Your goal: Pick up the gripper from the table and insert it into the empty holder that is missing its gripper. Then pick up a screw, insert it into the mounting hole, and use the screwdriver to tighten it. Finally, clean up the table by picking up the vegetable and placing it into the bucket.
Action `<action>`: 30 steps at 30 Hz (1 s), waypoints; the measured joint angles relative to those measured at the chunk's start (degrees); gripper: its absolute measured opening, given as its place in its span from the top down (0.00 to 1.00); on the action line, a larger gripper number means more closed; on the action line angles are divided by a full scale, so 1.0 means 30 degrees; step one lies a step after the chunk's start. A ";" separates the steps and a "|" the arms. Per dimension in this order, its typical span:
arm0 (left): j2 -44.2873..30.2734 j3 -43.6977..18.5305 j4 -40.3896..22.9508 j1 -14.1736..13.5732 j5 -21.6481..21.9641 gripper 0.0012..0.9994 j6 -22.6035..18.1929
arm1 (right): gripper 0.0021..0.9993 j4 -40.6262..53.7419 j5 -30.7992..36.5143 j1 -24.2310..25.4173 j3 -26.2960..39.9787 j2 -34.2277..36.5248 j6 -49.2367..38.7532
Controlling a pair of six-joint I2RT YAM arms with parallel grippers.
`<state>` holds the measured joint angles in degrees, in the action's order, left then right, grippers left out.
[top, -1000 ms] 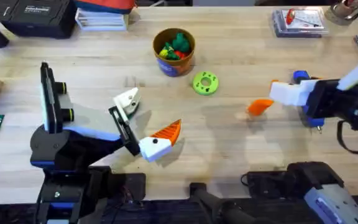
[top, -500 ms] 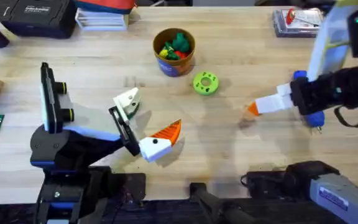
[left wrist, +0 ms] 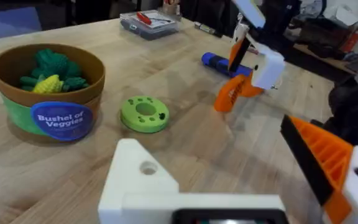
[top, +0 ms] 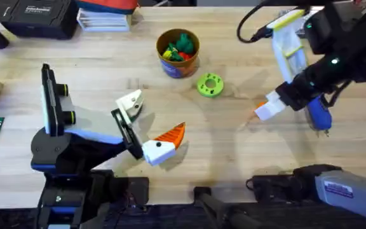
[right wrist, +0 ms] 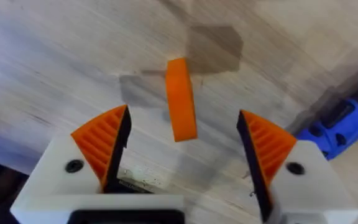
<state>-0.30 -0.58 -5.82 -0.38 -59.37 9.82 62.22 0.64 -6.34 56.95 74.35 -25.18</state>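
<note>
Orange ribbed pads on the right gripper (right wrist: 182,146) stand wide apart, and an orange piece (right wrist: 181,99) stands between and just ahead of them, untouched by either pad. From overhead the right gripper (top: 259,113) hangs over the wooden counter (top: 234,159) right of centre, its white fingers aimed toward the middle. The blue screwdriver (top: 318,114) lies on the counter close beside that gripper, partly under the arm; in the right wrist view its blue body (right wrist: 340,127) lies off to one side of the fingers, not between them.

The left gripper (top: 150,127) rests low over the counter left of centre, its fingers spread wide with nothing between them. The bucket (top: 178,53) stands upright at the far middle of the counter, well apart from both grippers, with the dark-green vegetable (top: 184,42) lying inside it among other toy pieces. A lime-green disc (top: 210,84) with holes lies flat just beside the bucket, between it and the right gripper.
</note>
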 joint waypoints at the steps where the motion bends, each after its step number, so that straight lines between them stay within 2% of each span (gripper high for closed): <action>1: 0.0000 0.0000 0.0000 0.0000 0.0000 0.01 0.0000 | 0.01 -0.0016 0.0041 -0.0116 0.0000 0.0263 -0.0176; 3: 0.0000 0.0000 -0.0001 0.0000 0.0000 0.01 0.0000 | 0.01 -0.0016 0.0073 -0.0400 0.0000 0.0751 -0.0381; 5: 0.0000 0.0000 -0.0007 0.0000 0.0000 0.01 0.0000 | 0.06 -0.0042 0.0143 -0.0734 0.0000 0.1248 -0.0631; 13: 0.0000 0.0000 -0.0007 0.0000 0.0000 0.01 0.0000 | 0.42 -0.0213 0.0606 -0.1475 0.0000 0.1880 -0.1061; 19: 0.0000 0.0000 -0.0001 0.0000 0.0000 0.01 0.0000 | 0.49 0.0092 0.0729 -0.1475 0.0000 0.1887 -0.1062; 21: 0.0000 0.0000 0.0000 0.0000 0.0000 0.01 -0.0004 | 0.58 0.0111 0.0777 -0.1475 0.0000 0.1880 -0.1074; 23: -0.0007 0.0000 -0.0007 0.0000 0.0000 0.01 -0.0007 | 0.72 0.0115 0.0795 -0.1475 0.0000 0.1880 -0.1149; 25: 0.0000 0.0000 0.0000 0.0000 0.0000 0.01 0.0000 | 0.95 0.0093 0.0839 -0.1475 0.0000 0.1880 -0.1139; 26: 0.0000 0.0000 0.0000 0.0000 0.0000 0.01 -0.0007 | 0.98 0.0086 0.0854 -0.1475 0.0000 0.1880 -0.1120; 30: 0.0000 0.0000 -0.0007 0.0000 0.0000 0.01 -0.0024 | 0.99 0.0053 0.0861 -0.1511 0.0000 0.1254 -0.1040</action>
<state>-0.30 -0.58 -5.85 -0.38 -59.37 9.75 62.38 3.22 -10.87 56.95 78.11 -28.30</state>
